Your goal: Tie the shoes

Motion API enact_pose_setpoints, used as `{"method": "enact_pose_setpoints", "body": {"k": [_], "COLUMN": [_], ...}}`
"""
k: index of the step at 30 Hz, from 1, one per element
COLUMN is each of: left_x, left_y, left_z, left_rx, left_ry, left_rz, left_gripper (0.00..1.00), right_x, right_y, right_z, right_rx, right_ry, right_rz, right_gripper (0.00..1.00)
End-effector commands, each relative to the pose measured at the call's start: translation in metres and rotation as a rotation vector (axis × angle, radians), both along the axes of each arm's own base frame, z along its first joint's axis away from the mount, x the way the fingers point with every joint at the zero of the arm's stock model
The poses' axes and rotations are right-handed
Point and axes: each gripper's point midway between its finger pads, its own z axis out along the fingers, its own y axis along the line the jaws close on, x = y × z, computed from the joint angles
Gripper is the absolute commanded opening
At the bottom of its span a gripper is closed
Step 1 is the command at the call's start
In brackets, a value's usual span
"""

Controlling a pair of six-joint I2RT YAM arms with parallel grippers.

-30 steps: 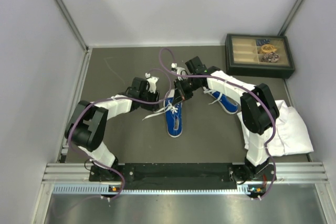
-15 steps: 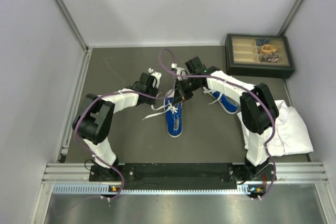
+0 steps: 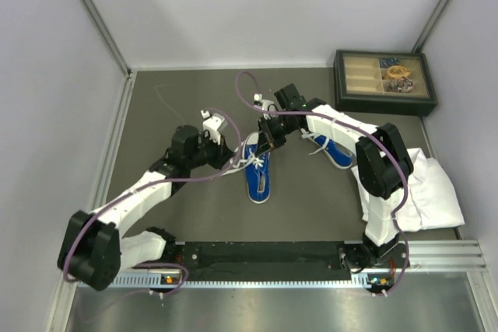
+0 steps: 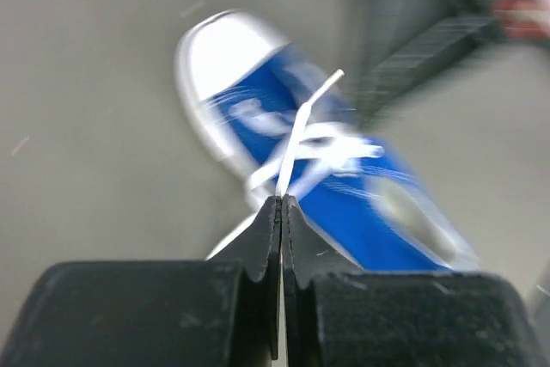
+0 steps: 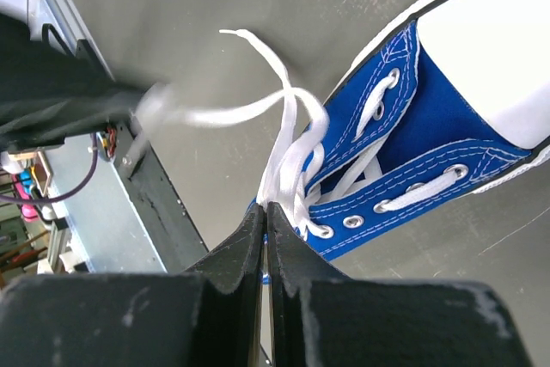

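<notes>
Evidently the left gripper (image 4: 281,201) has its jaws pressed flat together on a thin white lace strand (image 4: 297,139). The strand runs up from the tips toward the middle of the left wrist view and ends in a free tip just above the blurred blue upper. The right gripper (image 5: 265,208) is likewise closed with no gap. It pinches the lace bundle (image 5: 288,139) at the base, right where it leaves the eyelets. I cannot tell whether it grips one strand or several, since a few fan out toward the upper left of that frame. Having each arm hold its own lace looks like the setup for drawing the two ends against each other into a knot, and the close pinch at the eyelets would also steady the shoe. In the top view both grippers meet just above centre frame over the near shoe (image 3: 259,178), which lies lengthwise on the dark table (image 3: 171,106). The left arm comes in from the lower left and the right arm from the right. The second shoe (image 3: 337,154) sits right of centre, partly hidden under the right arm, its laces not yet handled. A white cloth (image 3: 432,192) lies at the lower right, and a compartment box (image 3: 366,83) sits in the upper right corner, both well apart from the work.
</notes>
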Motion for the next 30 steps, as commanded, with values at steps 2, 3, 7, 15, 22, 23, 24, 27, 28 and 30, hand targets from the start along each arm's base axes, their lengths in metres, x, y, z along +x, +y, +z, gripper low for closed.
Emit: {"method": "enact_pose_setpoints", "body": {"k": [2, 3, 7, 15, 22, 23, 24, 27, 28, 30], "left_x": [-0.055, -0.059, -0.084, -0.094, -0.084, -0.083, -0.08, -0.073, -0.069, -0.059], "left_y": [-0.04, -0.043, -0.069, -0.131, -0.172, -0.174, -0.177, -0.18, -0.18, -0.182], "left_z": [0.031, 0.032, 0.042, 0.039, 0.029, 0.026, 0.025, 0.019, 0.017, 0.014], "left_rx": [-0.159, -0.159, -0.189, -0.156, -0.14, -0.136, -0.128, -0.103, -0.091, -0.065], "left_ry": [-0.093, -0.107, -0.174, -0.308, -0.41, -0.411, -0.446, -0.51, -0.527, -0.599], "left_rz": [-0.359, -0.393, -0.608, -0.888, -1.054, -1.065, -1.089, -1.102, -1.087, -1.063], "left_gripper": [0.0, 0.0, 0.0, 0.0, 0.0, 0.0, 0.0, 0.0, 0.0, 0.0], "right_x": [0.016, 0.016, 0.021, 0.01, 0.005, 0.005, 0.004, 0.004, 0.005, 0.005], "right_y": [0.005, 0.005, 0.005, 0.009, 0.006, 0.007, 0.006, 0.004, 0.004, 0.003], "right_z": [0.009, 0.01, 0.014, 0.019, 0.021, 0.022, 0.021, 0.02, 0.019, 0.018], "right_rx": [0.043, 0.045, 0.055, 0.111, 0.133, 0.141, 0.14, 0.152, 0.155, 0.16], "right_ry": [-0.062, -0.067, -0.091, -0.085, -0.12, -0.13, -0.127, -0.122, -0.115, -0.109], "right_rz": [0.007, 0.013, 0.034, 0.14, 0.247, 0.261, 0.265, 0.276, 0.277, 0.283], "right_gripper": [0.0, 0.0, 0.0, 0.0, 0.0, 0.0, 0.0, 0.0, 0.0, 0.0]}}
